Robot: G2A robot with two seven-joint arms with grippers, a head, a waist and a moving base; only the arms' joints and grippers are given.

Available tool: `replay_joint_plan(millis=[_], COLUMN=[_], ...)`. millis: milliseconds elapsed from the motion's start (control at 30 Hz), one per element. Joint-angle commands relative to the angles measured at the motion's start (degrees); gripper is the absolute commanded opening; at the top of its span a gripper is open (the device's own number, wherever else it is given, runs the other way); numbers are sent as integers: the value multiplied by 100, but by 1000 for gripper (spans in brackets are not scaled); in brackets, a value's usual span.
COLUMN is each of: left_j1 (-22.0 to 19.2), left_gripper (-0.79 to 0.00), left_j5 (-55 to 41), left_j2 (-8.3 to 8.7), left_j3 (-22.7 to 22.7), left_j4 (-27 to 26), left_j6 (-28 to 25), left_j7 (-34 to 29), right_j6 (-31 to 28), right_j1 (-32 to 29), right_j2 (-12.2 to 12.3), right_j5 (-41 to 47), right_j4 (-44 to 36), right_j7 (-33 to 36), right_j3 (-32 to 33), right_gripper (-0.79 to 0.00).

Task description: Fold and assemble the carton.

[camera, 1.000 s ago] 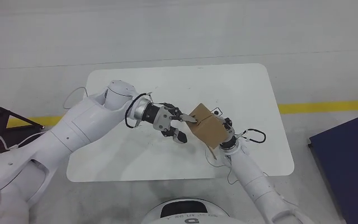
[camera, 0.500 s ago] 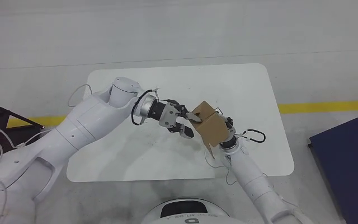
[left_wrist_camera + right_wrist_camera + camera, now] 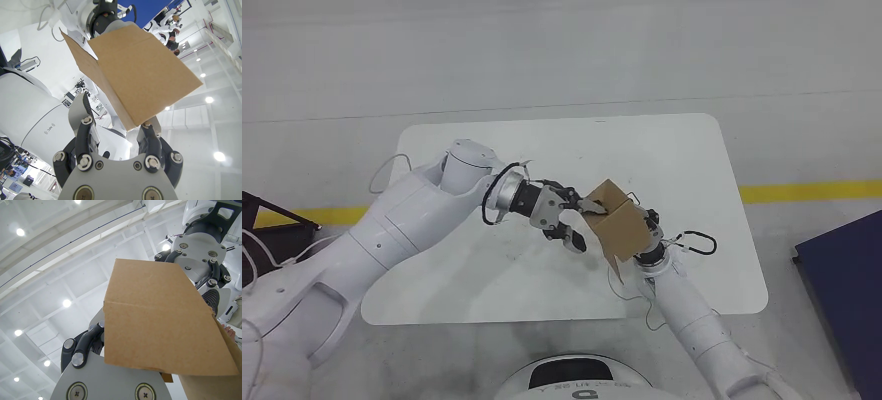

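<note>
We see the carton held clear of the white table, partly opened into a sleeve. The right gripper sits beneath it, largely hidden. As the carton hangs free, we judge this gripper closed on a lower panel, anchoring the cardboard for shaping. The left gripper is spread wide and grasps nothing. One of its fingers meets the carton's near corner, placed, we judge, to press the walls square. A loose flap juts outward, not yet folded.
</note>
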Motion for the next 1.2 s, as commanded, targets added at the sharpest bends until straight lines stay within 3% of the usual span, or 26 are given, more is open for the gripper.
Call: replay_joint_plan(millis=[0, 167, 367, 633, 900, 1033, 1167], left_j1=[33, 76, 314, 1117, 2045, 2403, 2858], left_gripper=[-222, -182, 0, 0, 0, 0, 0], left_j5=[28, 19, -81, -432, -1019, -1169, -1258], left_j2=[-3, 12, 202, 590, 851, 959, 1103], left_j3=[-9, -160, -666, -1573, -2363, -2764, -3253], left_j4=[-18, -8, 71, 79, 405, 521, 683], left_j6=[5, -124, -449, -969, -1553, -1853, -2142], left_j7=[9, -94, -352, -657, -1092, -1355, -1631], right_j6=[0, 0, 0, 0, 15, 208, 902], right_j1=[0, 0, 0, 0, 1, 143, 256], right_j2=[0, 0, 0, 0, 1, 120, 402], right_j5=[0, 0, 0, 0, -25, -888, -2821], right_j4=[0, 0, 0, 0, -16, -338, -896], right_j7=[0, 0, 0, 0, -52, -1047, -2199], right_j3=[0, 0, 0, 0, -7, 180, 548], right_gripper=[-785, -785, -785, -785, -785, -785, -785])
